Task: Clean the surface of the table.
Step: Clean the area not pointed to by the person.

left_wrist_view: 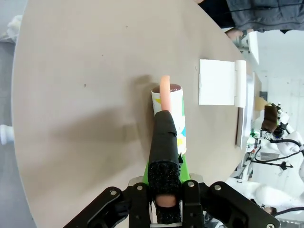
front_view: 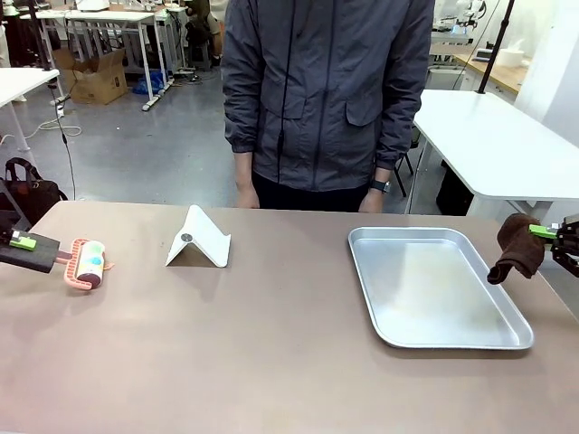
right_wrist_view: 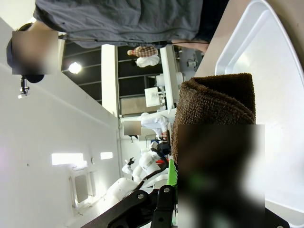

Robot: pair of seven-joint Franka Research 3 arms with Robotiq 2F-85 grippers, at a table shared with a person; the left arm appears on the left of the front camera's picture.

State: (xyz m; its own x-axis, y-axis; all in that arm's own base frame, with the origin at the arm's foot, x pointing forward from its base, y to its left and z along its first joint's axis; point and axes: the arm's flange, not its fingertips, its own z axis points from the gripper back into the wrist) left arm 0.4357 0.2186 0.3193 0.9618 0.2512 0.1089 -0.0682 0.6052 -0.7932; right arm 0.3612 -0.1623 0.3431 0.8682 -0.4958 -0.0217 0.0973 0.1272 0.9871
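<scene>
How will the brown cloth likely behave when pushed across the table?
Probably floppy: the brown cloth droops from the right gripper. Its looped towel pile suggests it is soft and light, likely bunching rather than sliding.

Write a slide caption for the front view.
Left gripper holds a lint roller, right gripper a brown cloth, at a table with a white stand and silver tray; a person stands opposite.

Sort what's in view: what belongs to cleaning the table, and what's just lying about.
For the job: the table; the lint roller, gripped by its handle in the left gripper; the brown cloth, held in the right gripper.
Just lying about: the white folded stand and the metal tray, both resting on the table, untouched.
</scene>
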